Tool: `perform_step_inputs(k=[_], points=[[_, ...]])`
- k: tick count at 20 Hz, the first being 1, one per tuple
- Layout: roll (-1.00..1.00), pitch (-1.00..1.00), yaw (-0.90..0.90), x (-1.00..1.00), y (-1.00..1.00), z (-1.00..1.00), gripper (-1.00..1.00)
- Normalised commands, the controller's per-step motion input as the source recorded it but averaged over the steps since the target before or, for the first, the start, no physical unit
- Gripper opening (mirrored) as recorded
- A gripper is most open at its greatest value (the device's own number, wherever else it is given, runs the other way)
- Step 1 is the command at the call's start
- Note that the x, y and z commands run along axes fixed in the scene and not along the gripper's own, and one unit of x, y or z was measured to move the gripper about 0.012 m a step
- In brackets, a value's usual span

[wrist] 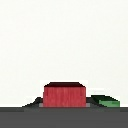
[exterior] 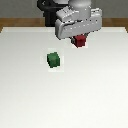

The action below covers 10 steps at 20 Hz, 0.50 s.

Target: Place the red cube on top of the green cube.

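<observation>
While the red cube (exterior: 79,41) is sitting directly under the arm's head, the gripper (exterior: 79,39) is hanging right over it; the fingers are closing on it, as the wrist view shows. In the wrist view the red cube (wrist: 63,95) is filling the near centre. The green cube (exterior: 53,60) is resting apart on the white table (exterior: 95,95), toward the exterior view's left.

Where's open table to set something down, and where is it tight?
Bare table spans the whole near stretch below the green cube and the strip toward the exterior view's left of it. It is crowded only at the far edge, where the gripper sits at the red cube.
</observation>
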Motion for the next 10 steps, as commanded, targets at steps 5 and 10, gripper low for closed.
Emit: perform_step_inputs(k=[5, 10], points=[[0.00, 0.00, 0.00, 0.00, -1.00, 0.00, -1.00], [0.00, 0.00, 0.00, 0.00, -1.00, 0.00, -1.00]])
